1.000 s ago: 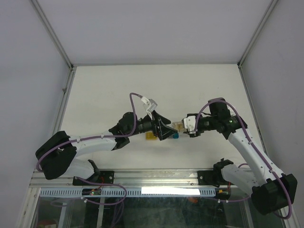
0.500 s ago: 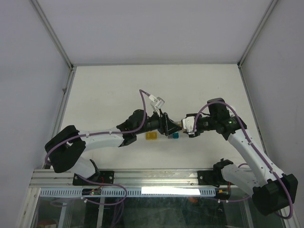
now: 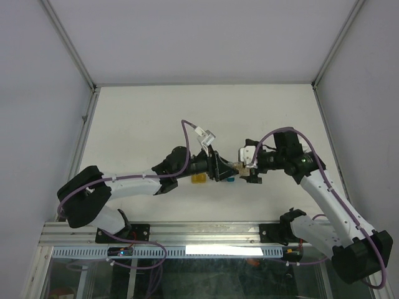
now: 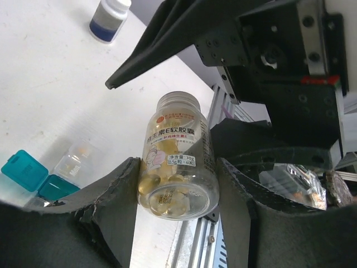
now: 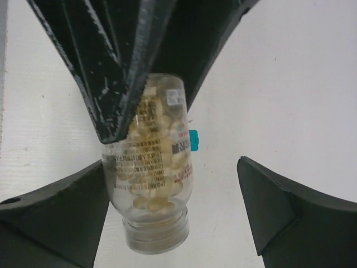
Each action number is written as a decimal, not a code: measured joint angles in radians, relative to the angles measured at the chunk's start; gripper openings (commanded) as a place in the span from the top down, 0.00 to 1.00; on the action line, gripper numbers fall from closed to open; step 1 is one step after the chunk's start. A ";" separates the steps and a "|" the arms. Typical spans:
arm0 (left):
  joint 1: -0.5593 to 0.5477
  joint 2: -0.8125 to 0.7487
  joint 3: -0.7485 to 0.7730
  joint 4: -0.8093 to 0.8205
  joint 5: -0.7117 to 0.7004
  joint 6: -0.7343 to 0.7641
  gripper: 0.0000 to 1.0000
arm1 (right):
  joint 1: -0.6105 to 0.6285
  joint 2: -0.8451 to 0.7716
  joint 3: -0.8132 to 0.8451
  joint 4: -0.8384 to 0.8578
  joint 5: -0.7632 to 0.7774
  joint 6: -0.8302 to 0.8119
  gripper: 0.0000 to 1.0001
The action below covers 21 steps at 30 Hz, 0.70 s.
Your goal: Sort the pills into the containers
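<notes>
A clear bottle (image 4: 175,162) of yellow pills hangs above the table between the two arms. My left gripper (image 4: 177,187) is shut on its base end, one pad on each side. The bottle's threaded neck (image 5: 156,234) points at my right gripper (image 5: 173,184), which is open; the bottle (image 5: 153,167) sits close to that gripper's left finger, with a wide gap to the other. From above, the bottle (image 3: 235,167) bridges the left gripper (image 3: 225,169) and the right gripper (image 3: 245,167). Below lie a yellow container (image 3: 198,179), teal containers (image 4: 22,170) and a clear one (image 4: 75,162).
A white bottle with a dark blue lower part lies on the table beyond the containers. One teal container (image 5: 193,140) shows just behind the held bottle. The aluminium rail (image 3: 206,232) runs along the table's near edge.
The left arm has reached right and its gripper has closed on the bottle. The right gripper, which held the bottle before, has opened off it.
</notes>
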 measured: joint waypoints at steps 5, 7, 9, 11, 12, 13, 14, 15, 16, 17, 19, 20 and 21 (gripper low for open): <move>0.000 -0.095 -0.081 0.090 -0.013 0.040 1.00 | -0.011 0.021 0.091 -0.055 -0.034 0.103 0.05; -0.001 -0.140 -0.106 0.126 -0.030 0.066 1.00 | -0.031 0.028 0.151 -0.095 -0.068 0.140 0.04; 0.000 -0.192 -0.138 0.173 -0.047 0.104 1.00 | -0.064 0.031 0.220 -0.134 -0.121 0.183 0.05; -0.001 -0.234 -0.178 0.238 -0.053 0.149 1.00 | -0.095 0.031 0.280 -0.163 -0.179 0.233 0.05; -0.001 -0.253 -0.201 0.286 -0.053 0.177 1.00 | -0.112 0.031 0.308 -0.171 -0.213 0.272 0.05; -0.001 -0.260 -0.213 0.312 -0.053 0.190 1.00 | -0.125 0.031 0.330 -0.172 -0.240 0.313 0.05; 0.000 -0.268 -0.231 0.358 -0.052 0.220 1.00 | -0.138 0.031 0.350 -0.171 -0.266 0.364 0.05; -0.001 -0.271 -0.243 0.396 -0.052 0.242 1.00 | -0.151 0.031 0.366 -0.157 -0.291 0.430 0.06; -0.001 -0.271 -0.251 0.426 -0.051 0.260 1.00 | -0.162 0.031 0.378 -0.138 -0.309 0.504 0.06; -0.001 -0.271 -0.258 0.462 -0.050 0.282 1.00 | -0.170 0.031 0.387 -0.116 -0.324 0.577 0.06; -0.001 -0.270 -0.269 0.547 -0.049 0.312 1.00 | -0.178 0.034 0.396 -0.064 -0.352 0.719 0.07; -0.001 -0.269 -0.270 0.582 -0.048 0.321 1.00 | -0.180 0.035 0.396 -0.034 -0.369 0.793 0.07; -0.001 -0.266 -0.271 0.624 -0.048 0.332 1.00 | -0.181 0.037 0.394 0.003 -0.389 0.877 0.07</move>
